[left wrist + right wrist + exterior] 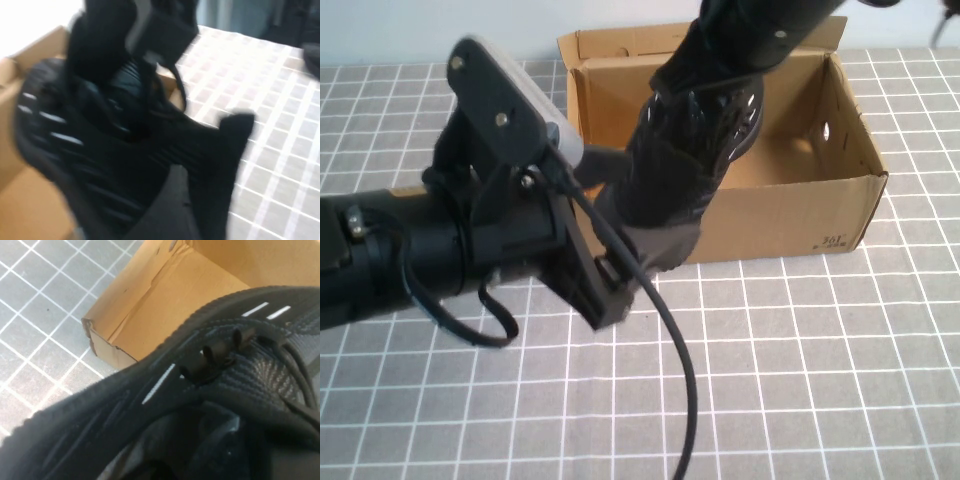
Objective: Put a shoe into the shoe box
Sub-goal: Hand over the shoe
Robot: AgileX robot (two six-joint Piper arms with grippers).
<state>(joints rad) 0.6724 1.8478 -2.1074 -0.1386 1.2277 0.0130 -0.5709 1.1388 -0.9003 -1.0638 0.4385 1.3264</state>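
Shoes: one; a black mesh shoe [675, 165], which I hold above the near wall of the box.
Shoe boxes: one; a brown cardboard shoe box [790, 215], at 12 o'clock from my base.
Round side holes in the box: one [829, 130], on its 3 o'clock wall.
Grippers: two; my left gripper [610, 285] at the shoe's lower end, at 9 o'clock of the box, and my right gripper [705, 85] at the shoe's upper end, above the box.
Arms: two.
Tables: one; grid-patterned table [800, 380].
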